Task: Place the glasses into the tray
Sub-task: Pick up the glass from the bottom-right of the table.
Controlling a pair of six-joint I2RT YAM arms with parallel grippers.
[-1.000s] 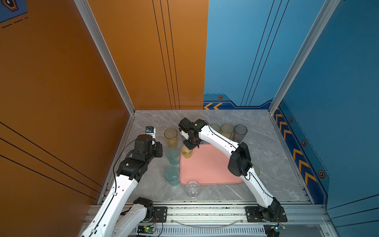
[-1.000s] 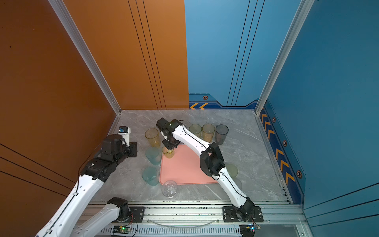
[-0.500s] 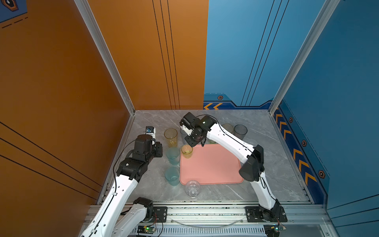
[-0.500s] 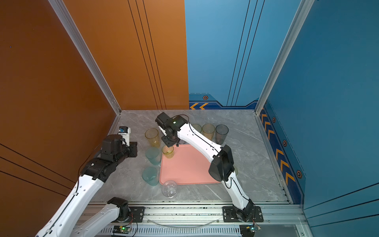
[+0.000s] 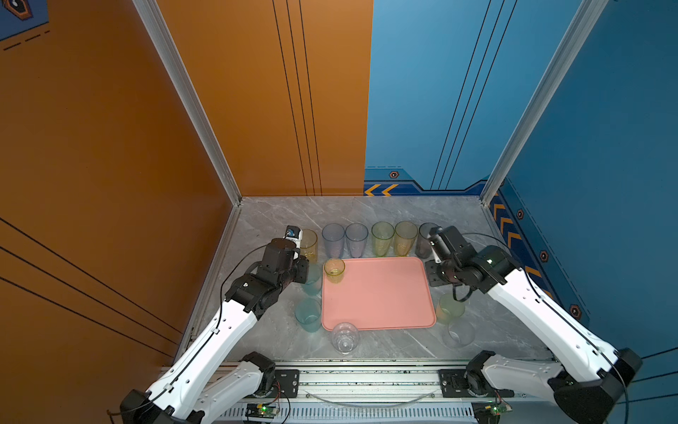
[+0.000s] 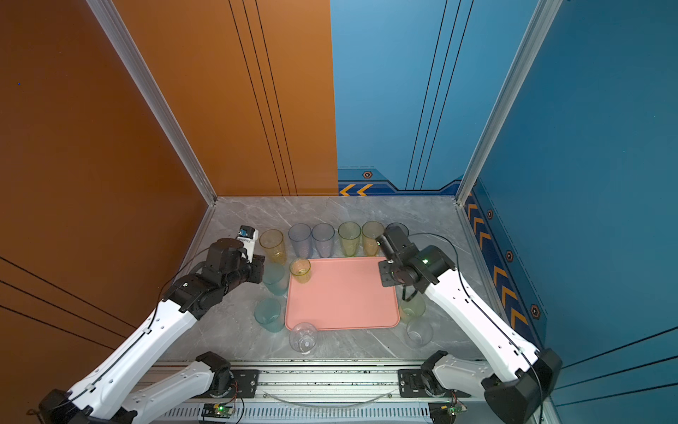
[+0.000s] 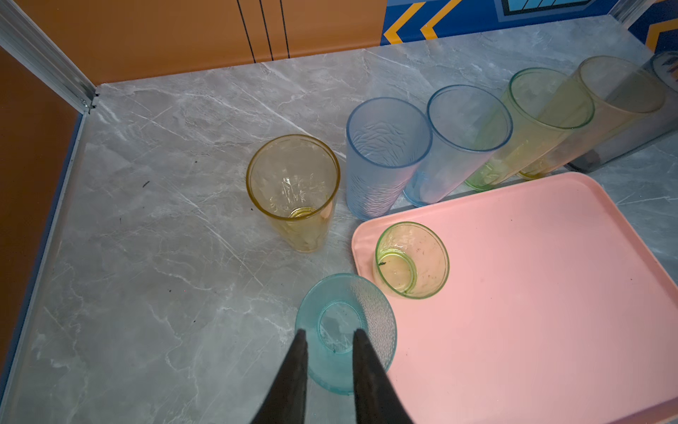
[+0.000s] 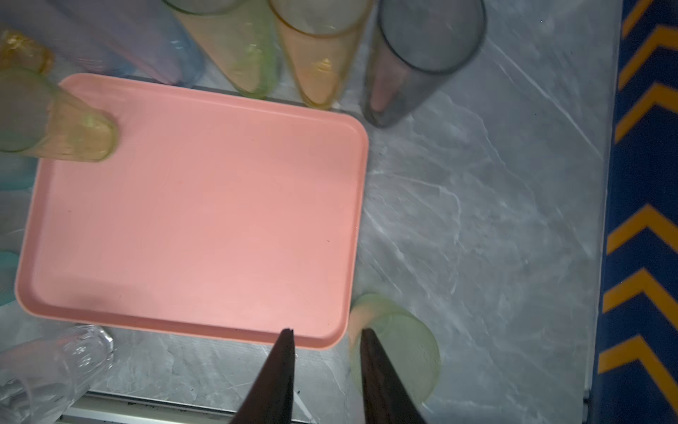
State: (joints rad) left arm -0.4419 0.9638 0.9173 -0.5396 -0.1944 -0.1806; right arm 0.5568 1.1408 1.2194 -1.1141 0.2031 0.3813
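The pink tray lies mid-table. One short yellow-green glass stands upright in its far left corner, also visible in the left wrist view. A row of tall glasses, yellow, blue, green and grey, stands just behind the tray. My left gripper hovers open over a teal glass beside the tray's left edge, holding nothing. My right gripper is open and empty above the tray's near right corner, next to a short green glass on the table.
A second teal glass and a clear glass stand by the tray's front left corner. Another clear glass is at the front right. Orange and blue walls enclose the table, and a metal rail runs along the front.
My right gripper has left the yellow-green glass in the tray's far left corner, opened a little and swung back to the tray's right side. The left arm has moved a little to the right.
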